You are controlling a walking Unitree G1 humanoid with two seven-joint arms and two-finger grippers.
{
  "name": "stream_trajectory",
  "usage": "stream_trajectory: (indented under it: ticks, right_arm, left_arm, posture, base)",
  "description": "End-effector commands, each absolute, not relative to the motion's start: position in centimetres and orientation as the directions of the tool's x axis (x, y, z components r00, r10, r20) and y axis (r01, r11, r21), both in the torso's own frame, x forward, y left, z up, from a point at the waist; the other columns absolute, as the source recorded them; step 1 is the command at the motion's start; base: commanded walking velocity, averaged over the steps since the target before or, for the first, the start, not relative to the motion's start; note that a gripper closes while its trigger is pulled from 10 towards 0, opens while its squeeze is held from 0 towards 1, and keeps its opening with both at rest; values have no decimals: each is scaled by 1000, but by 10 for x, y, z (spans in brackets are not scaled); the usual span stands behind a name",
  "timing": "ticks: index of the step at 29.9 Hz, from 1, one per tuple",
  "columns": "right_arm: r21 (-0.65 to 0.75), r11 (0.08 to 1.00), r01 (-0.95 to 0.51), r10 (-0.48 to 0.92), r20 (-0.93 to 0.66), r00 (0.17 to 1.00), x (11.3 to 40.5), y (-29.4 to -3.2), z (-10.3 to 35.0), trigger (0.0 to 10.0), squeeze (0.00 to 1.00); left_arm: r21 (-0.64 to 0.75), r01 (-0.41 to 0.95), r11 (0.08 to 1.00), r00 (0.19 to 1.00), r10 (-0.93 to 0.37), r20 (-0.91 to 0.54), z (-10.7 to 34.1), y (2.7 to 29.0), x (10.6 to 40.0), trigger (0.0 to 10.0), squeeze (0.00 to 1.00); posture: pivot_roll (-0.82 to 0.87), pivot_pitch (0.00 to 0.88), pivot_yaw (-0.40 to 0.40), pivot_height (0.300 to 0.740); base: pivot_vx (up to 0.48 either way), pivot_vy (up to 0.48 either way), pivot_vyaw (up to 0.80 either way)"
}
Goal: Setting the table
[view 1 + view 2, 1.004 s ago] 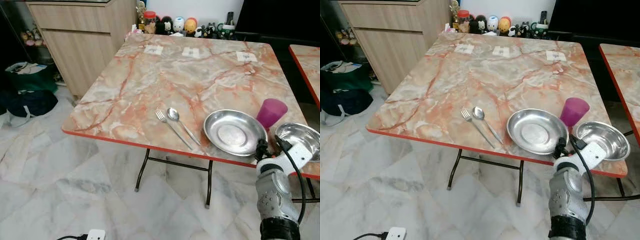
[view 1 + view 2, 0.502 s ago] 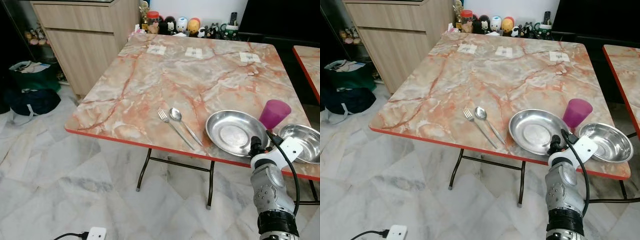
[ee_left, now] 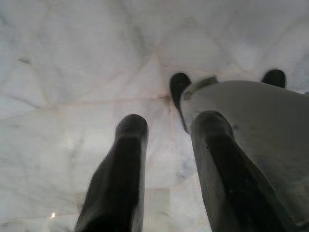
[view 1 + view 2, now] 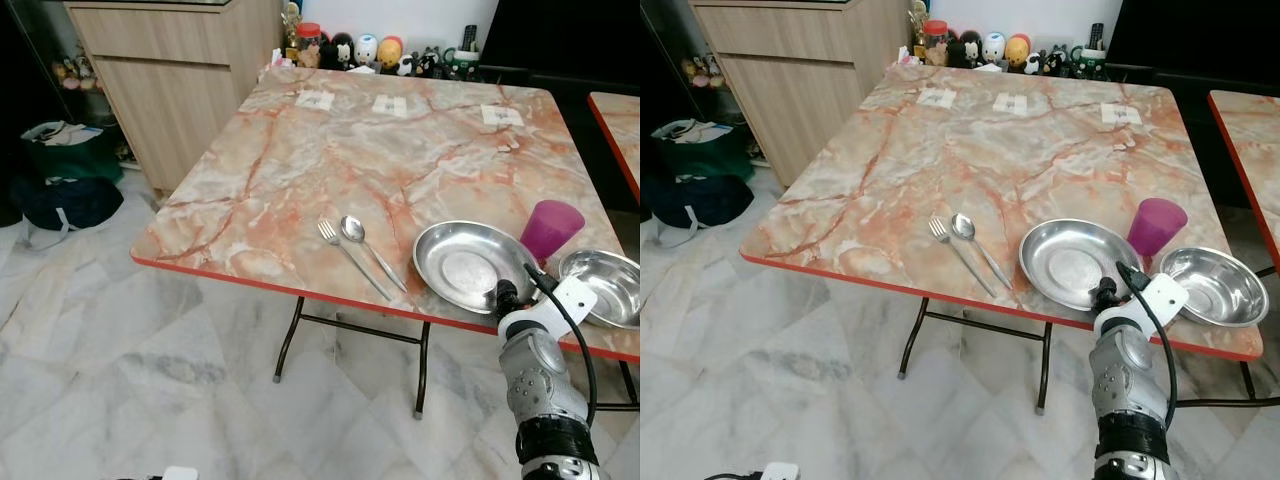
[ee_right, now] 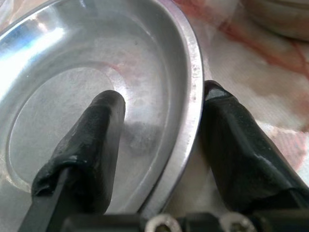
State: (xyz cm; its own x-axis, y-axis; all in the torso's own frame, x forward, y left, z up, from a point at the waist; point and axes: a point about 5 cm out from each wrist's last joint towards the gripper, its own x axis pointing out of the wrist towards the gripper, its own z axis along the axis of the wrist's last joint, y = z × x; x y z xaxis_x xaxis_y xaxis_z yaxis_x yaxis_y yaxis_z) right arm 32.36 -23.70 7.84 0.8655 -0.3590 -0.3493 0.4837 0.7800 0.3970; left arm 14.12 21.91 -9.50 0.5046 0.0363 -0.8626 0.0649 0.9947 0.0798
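Steel plate (image 5: pixel 96 72) rim between right hand (image 5: pixel 161 145) fingers, unclamped.

The right silver arm rises from about 5 o'clock in the head views, its ribbed grey wrist housing upright and a black cable looping over the white bracket at its top. The right tool (image 5: pixel 159 125) is parted: one black finger (image 5: pixel 94 145) lies inside the shallow round steel plate (image 5: pixel 72 63), the other outside its rim. The left tool (image 3: pixel 166 169) points down at the pale marble floor (image 3: pixel 72 72), its two black fingers apart with a gap between them.
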Motion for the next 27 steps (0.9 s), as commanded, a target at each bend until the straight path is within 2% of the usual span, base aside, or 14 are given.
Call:
stream_trajectory:
  ticks: [1,2,3,13,22,27]
  right_arm:
    - [384,780,493,-353,-380,855,324,-236,74,5373,0]
    - [385,780,493,-352,-380,855,324,-236,74,5373,0]
    - [384,780,494,-353,-382,854,324,-236,74,0,0]
    - [392,776,494,-358,-372,857,329,-236,77,0,0]
    - [406,767,496,-368,-355,859,329,-235,78,0,0]
    - [474,745,470,-385,-270,883,332,-234,87,0,0]
  left_arm:
    - [66,98,993,469,12,-883,-101,207,132,10000,0]
    - [65,99,993,470,11,-883,-101,206,133,10000,0]
    - [63,101,993,471,8,-882,-101,204,133,10000,0]
    - [61,111,992,486,0,-874,-99,193,145,10000,0]
    - [82,95,992,489,25,-872,-94,216,147,10000,0]
    - [102,86,991,485,48,-873,-94,229,141,10000,0]
  posture:
    - [-58,64,-10,740]
    - [-58,64,-10,740]
    - [-58,64,-10,740]
    - [-57,62,-10,740]
    - [-53,62,-11,740]
    - [-52,60,-9,740]
  base:
    - [0,0,0]
    - [0,0,0]
    - [0,0,0]
    - [0,0,0]
    - [0,0,0]
    - [0,0,0]
